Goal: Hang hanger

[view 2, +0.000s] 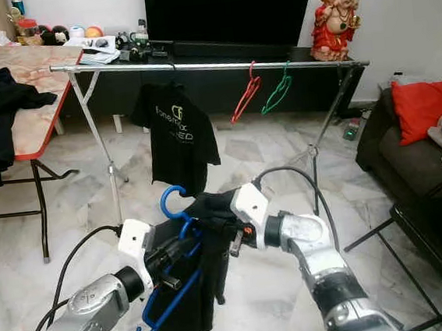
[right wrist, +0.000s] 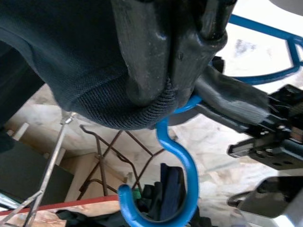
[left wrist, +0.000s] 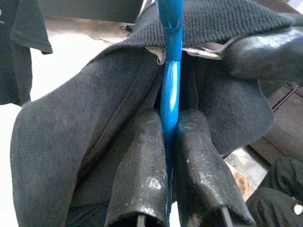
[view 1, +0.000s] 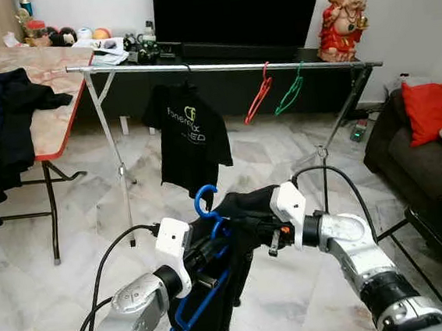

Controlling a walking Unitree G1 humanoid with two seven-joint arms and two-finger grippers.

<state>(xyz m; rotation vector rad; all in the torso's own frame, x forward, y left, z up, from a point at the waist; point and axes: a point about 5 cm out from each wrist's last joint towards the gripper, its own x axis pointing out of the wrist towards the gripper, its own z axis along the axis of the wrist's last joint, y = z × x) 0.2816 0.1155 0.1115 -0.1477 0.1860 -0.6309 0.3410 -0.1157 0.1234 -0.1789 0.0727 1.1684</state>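
A blue plastic hanger (view 1: 202,199) with a black garment (view 1: 241,210) draped over it is held low in front of me. My left gripper (left wrist: 170,130) is shut on the hanger's blue bar, its two fingers (left wrist: 142,165) pressed against either side. From the right, my right gripper (right wrist: 169,87) is shut on the garment's knitted collar, just beside the hook (right wrist: 182,165). Farther ahead stands a metal clothes rail (view 1: 219,68). On it hang a black printed T-shirt (view 1: 191,137), a red hanger (view 1: 259,95) and a green hanger (view 1: 289,95).
A red-edged table (view 1: 53,127) with dark clothes (view 1: 2,124) piled on it stands at the left. A dark sofa (view 1: 416,162) with a red cushion (view 1: 434,106) is at the right. Behind the rail are a TV cabinet and a red figurine (view 1: 343,25). The rack's legs (view 1: 113,144) splay over the marble floor.
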